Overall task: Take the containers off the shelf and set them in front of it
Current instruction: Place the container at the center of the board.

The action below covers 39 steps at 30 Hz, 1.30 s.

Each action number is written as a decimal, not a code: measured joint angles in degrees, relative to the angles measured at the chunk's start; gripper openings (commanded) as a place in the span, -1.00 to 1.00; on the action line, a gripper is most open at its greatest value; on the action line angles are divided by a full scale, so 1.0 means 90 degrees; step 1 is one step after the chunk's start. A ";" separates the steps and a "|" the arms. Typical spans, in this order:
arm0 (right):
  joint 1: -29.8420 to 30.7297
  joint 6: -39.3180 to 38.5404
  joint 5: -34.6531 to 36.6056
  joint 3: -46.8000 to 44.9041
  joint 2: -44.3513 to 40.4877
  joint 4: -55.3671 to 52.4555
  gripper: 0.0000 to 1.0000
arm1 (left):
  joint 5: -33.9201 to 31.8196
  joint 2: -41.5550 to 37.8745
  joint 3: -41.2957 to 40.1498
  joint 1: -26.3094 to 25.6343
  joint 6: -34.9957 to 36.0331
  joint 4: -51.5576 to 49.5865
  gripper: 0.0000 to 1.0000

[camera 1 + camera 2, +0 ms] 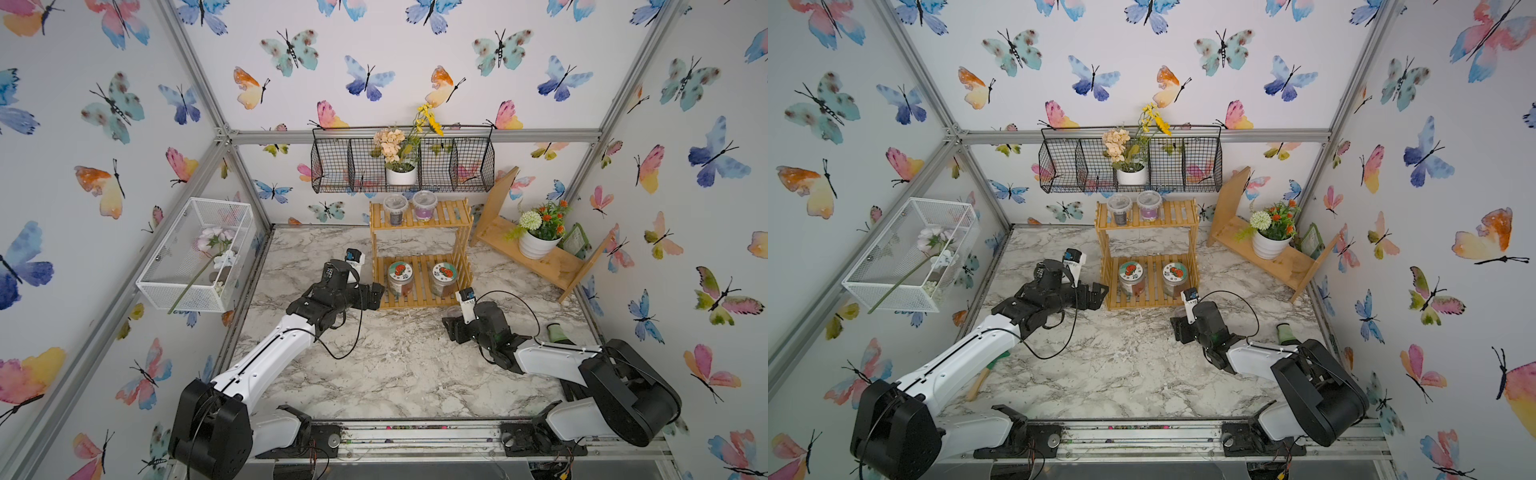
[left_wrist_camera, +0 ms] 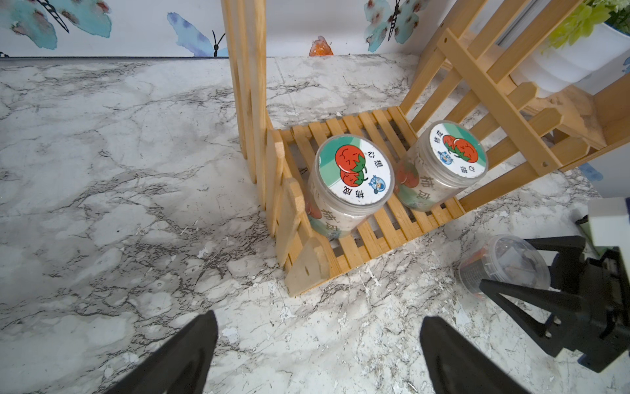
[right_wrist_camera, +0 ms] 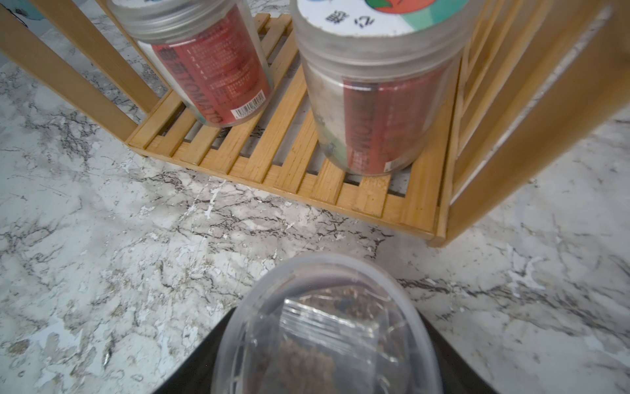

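Two tomato jars stand upright on the lower tier of the bamboo shelf (image 1: 462, 249), long axes vertical, lids up. The first jar (image 1: 400, 276) is just ahead of the left gripper (image 1: 376, 296), beyond the shelf's low side rail. The second jar (image 1: 444, 277) is just ahead of the right gripper (image 1: 451, 321). Lids are teal and white, each bearing red tomato pictures, a small blue figure and Chinese characters. Side labels are red, with "TOMATO" printed lengthwise up the wall. The first jar also shows a numbered list, 1 to 5, and a barcode. Two small clear-lidded cups, a dark cup (image 1: 395, 208) and a purple cup (image 1: 424, 204), stand upright on the upper tier, well beyond both grippers, printing unreadable. One held cup (image 2: 504, 266), lid up, sits between the right gripper's fingers, which are clamped on it, just before the shelf's front edge. Whether its base meets the marble table (image 1: 395, 365) cannot be told. The left gripper's jaws are spread wide, with nothing between them.
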 measured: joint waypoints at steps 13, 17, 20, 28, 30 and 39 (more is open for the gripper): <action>0.0000 0.0046 0.0170 -0.0112 0.0177 0.0180 0.58 | -0.0002 -0.0029 0.0000 0.0022 0.0002 0.0046 0.97; 0.0029 0.0087 0.0233 -0.0112 0.0175 0.0185 0.87 | -0.0002 -0.0070 0.0000 0.0022 0.0005 0.0049 0.97; 0.0029 0.0090 0.0265 -0.0112 0.0163 0.0177 0.97 | -0.0002 -0.0073 0.0000 0.0024 0.0005 0.0053 0.97; 0.0066 0.0036 0.0260 -0.0036 -0.0403 -0.0238 0.97 | -0.0002 -0.0073 0.0000 0.0049 0.0012 0.0092 0.97; 0.0073 -0.0024 0.0248 0.0083 -0.0631 -0.0505 0.97 | 0.0000 -0.0073 0.0000 0.0066 0.0024 0.0092 0.97; 0.0083 -0.0457 -0.0087 0.1513 -0.1185 -0.1807 0.97 | 0.0002 -0.0085 0.0002 0.0165 0.0056 0.0090 0.97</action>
